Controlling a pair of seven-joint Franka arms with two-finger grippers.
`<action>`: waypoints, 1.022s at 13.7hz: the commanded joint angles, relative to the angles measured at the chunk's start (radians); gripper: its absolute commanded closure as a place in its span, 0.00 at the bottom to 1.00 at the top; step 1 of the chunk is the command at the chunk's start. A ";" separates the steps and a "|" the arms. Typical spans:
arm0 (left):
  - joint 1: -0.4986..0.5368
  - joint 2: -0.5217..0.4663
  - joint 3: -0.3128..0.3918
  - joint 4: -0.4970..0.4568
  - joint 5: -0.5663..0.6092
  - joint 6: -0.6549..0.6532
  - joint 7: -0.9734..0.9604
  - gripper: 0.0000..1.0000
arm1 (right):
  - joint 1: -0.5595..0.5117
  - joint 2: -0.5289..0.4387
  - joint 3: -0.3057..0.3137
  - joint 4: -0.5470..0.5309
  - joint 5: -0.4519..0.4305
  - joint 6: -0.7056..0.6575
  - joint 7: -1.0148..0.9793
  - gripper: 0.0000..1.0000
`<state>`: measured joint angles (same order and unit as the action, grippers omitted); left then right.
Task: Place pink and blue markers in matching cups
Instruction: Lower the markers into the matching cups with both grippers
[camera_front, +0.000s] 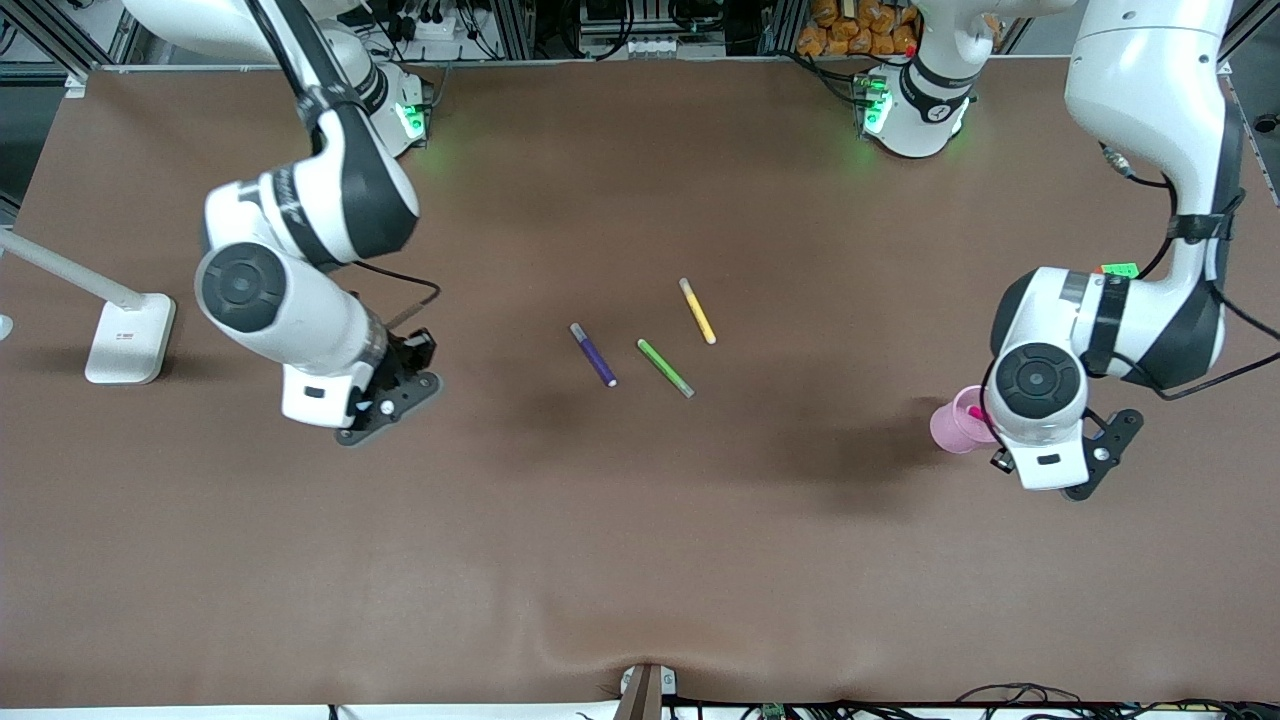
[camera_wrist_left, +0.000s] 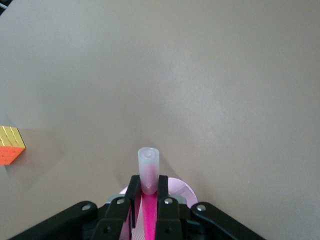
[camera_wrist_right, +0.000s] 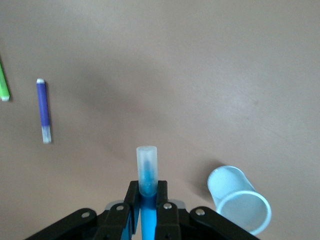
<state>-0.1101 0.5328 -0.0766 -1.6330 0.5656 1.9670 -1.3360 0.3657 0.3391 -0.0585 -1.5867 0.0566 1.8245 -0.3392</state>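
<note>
My left gripper (camera_wrist_left: 148, 180) is shut on the pink marker (camera_wrist_left: 148, 167), whose pale cap sticks out past the fingertips. It hangs right over the pale pink cup (camera_wrist_left: 181, 190). In the front view the left arm's hand covers part of that pink cup (camera_front: 950, 424), and a bit of the pink marker (camera_front: 975, 412) shows at the cup's mouth. My right gripper (camera_wrist_right: 147, 186) is shut on the blue marker (camera_wrist_right: 147, 165), greyish cap outward. It hangs over bare table, beside the pale blue cup (camera_wrist_right: 239, 199). The right arm hides the blue cup in the front view.
Three loose markers lie mid-table: purple (camera_front: 593, 354), green (camera_front: 665, 367) and yellow (camera_front: 697, 310). A white stand's base (camera_front: 128, 338) sits at the right arm's end of the table. A colour cube (camera_wrist_left: 11, 145) lies near the left arm.
</note>
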 joint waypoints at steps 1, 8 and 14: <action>-0.031 0.042 0.003 0.012 0.031 -0.007 -0.069 1.00 | -0.054 -0.061 0.014 -0.033 0.005 -0.034 -0.098 1.00; -0.031 0.049 0.001 0.019 0.062 -0.010 -0.062 0.34 | -0.162 -0.114 0.014 -0.071 0.006 -0.034 -0.371 1.00; -0.031 0.016 -0.002 0.035 0.033 -0.020 -0.003 0.00 | -0.246 -0.111 0.014 -0.119 0.099 -0.024 -0.660 1.00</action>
<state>-0.1401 0.5778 -0.0756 -1.6056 0.6049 1.9662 -1.3587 0.1670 0.2608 -0.0599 -1.6449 0.0954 1.7878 -0.9032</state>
